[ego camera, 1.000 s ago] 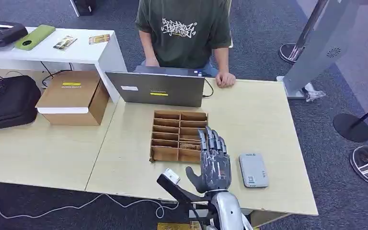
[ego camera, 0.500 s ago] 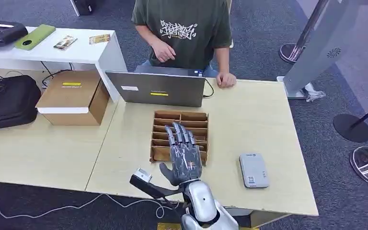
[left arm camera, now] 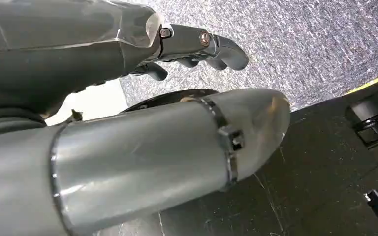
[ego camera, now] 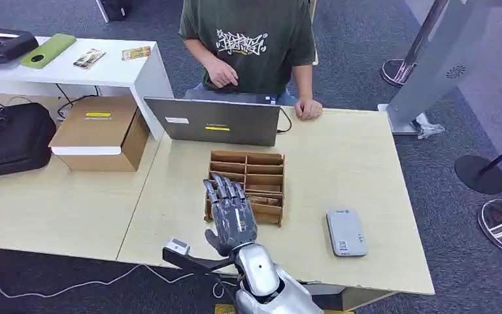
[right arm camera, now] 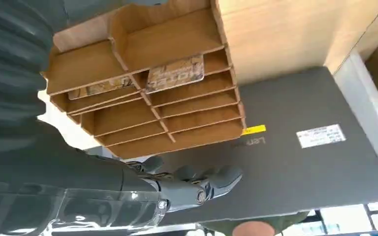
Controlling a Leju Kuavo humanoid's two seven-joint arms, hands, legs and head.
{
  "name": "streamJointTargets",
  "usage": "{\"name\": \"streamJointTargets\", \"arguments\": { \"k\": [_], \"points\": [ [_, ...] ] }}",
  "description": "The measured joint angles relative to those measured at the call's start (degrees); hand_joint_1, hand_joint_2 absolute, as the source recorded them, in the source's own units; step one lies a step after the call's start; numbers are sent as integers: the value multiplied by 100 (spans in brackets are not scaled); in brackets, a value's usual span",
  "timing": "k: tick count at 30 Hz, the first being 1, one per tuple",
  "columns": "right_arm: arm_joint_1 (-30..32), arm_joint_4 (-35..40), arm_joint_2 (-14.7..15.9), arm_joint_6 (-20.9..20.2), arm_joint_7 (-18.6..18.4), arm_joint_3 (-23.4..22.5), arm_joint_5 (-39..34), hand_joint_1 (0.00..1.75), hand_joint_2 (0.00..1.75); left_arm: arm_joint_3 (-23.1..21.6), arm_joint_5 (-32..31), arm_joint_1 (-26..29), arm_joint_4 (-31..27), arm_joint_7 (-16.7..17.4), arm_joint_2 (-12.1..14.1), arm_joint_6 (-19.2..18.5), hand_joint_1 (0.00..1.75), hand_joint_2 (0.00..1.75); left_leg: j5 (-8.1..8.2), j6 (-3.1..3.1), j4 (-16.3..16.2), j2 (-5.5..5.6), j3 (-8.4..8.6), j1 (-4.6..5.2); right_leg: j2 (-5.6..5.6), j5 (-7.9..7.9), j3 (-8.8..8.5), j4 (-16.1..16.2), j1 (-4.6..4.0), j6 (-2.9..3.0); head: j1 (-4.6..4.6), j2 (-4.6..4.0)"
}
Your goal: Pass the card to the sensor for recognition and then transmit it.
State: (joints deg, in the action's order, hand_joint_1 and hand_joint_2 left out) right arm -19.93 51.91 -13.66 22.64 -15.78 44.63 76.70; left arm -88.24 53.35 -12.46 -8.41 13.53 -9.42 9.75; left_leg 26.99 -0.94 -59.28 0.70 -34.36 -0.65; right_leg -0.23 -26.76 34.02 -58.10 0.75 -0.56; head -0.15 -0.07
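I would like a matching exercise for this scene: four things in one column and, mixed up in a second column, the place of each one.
Things:
1. laptop
2. card reader
3. cardboard box
4. right hand

Places:
A. over the left part of the wooden organizer
B. on the table, to the right of the organizer
C. on the left table, beside the laptop
D. at the far edge of the table, in front of the person

Pairs: 1-D, 2-B, 3-C, 4-A
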Motion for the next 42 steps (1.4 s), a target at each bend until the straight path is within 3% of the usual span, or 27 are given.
{"name": "streamJointTargets", "arguments": {
  "k": [13,21,26,42],
  "points": [
    [-715,-876,-354,-476,-203,260,88,0,175,0,188,-3,0,-17,26,-11,0,0,0,0,0,-2,2,-1,4,0,3,0,0,1,-2,0],
    [-811,-896,-448,-1045,-765,428,435,0,175,0,293,-2,0,-28,66,-15,0,0,0,0,0,-4,1,0,6,0,3,0,0,0,-4,0],
    [-824,-863,-457,-1290,-813,465,442,0,175,0,341,-2,0,-28,92,-33,0,0,0,0,0,-4,1,0,6,0,3,0,0,0,-4,0],
    [-830,-931,-455,-1224,-642,367,734,0,175,0,212,1,0,-33,105,-118,0,0,0,0,0,-4,1,0,7,0,5,0,0,0,-4,0]
  ]
}}
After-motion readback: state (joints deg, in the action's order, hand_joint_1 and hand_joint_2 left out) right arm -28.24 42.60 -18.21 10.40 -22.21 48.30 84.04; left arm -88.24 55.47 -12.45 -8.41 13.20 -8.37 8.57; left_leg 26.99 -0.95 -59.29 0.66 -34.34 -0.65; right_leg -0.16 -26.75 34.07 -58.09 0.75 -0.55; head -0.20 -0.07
